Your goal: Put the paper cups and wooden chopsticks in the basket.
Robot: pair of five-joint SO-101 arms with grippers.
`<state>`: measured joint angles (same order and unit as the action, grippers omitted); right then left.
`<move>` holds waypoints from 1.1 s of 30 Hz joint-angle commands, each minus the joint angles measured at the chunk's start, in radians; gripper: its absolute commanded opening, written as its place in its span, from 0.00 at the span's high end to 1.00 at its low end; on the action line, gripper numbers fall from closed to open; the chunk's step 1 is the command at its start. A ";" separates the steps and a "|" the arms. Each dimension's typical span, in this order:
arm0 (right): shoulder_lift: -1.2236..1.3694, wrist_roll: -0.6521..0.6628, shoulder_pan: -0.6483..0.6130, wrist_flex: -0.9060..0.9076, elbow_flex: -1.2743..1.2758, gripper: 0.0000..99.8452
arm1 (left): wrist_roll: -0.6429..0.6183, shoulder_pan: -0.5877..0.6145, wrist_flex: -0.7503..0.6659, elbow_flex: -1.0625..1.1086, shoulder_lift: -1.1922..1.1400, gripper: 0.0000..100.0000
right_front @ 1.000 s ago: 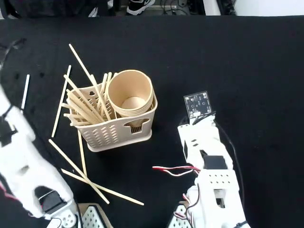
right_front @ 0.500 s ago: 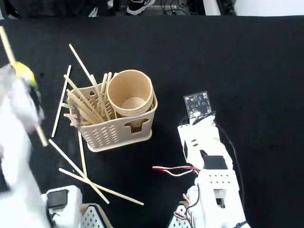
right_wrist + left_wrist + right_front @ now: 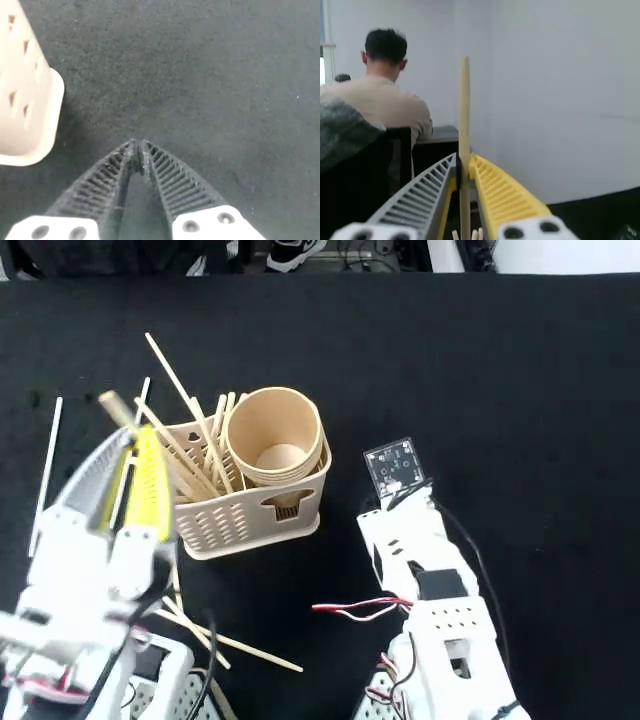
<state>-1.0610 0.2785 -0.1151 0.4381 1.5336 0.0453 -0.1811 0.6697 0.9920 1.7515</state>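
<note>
Left gripper (image 3: 464, 161) pinching a chopstick (image 3: 464, 100), I've swung from the edge of the worktop (image 3: 500, 390) to beside the basket (image 3: 245, 520). Cups (image 3: 275, 435) sit inside; loose chopsticks (image 3: 235, 645) remain.

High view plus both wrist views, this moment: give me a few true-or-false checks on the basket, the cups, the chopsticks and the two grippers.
1. The left gripper is shut on a chopstick. True.
2. Some loose chopsticks lie on the table outside the basket. True.
3. The paper cups lie on their sides on the table beside the basket. False: they stand stacked inside the basket.
4. The right gripper holds a chopstick. False: it is shut with nothing between its fingers, above the table near the basket.
</note>
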 commanded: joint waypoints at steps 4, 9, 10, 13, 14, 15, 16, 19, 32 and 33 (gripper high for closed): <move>0.004 0.011 -0.012 -0.005 -0.008 0.99 | -0.009 0.033 -0.023 0.099 0.009 0.97; 0.004 0.011 -0.012 -0.005 -0.008 0.99 | -0.011 0.102 -0.057 0.165 0.009 0.97; 0.004 0.011 -0.012 -0.005 -0.008 0.99 | -0.011 0.105 -0.046 0.168 0.008 0.97; 0.004 0.011 -0.012 -0.005 -0.008 0.99 | -0.015 0.101 0.032 0.131 0.003 0.89; 0.004 0.011 -0.012 -0.005 -0.008 0.99 | -0.040 0.102 0.072 0.107 0.003 0.84; 0.004 0.011 -0.012 -0.005 -0.008 0.99 | -0.086 0.107 0.117 0.073 0.003 0.80; 0.004 0.011 -0.012 -0.005 -0.008 0.99 | -0.126 0.114 0.161 0.035 0.002 0.78; 0.004 0.011 -0.012 -0.005 -0.007 0.99 | -0.123 0.176 0.270 -0.116 -0.008 0.77; 0.004 0.011 -0.012 -0.005 -0.007 0.99 | 0.193 0.716 0.816 -0.928 -1.069 0.78; 0.004 0.011 -0.012 -0.005 -0.007 0.99 | 0.238 0.762 0.829 -0.961 -1.152 0.79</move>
<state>-1.0610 0.2785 -0.1135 0.4381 1.5336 0.1711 0.4480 1.4431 0.1864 0.8846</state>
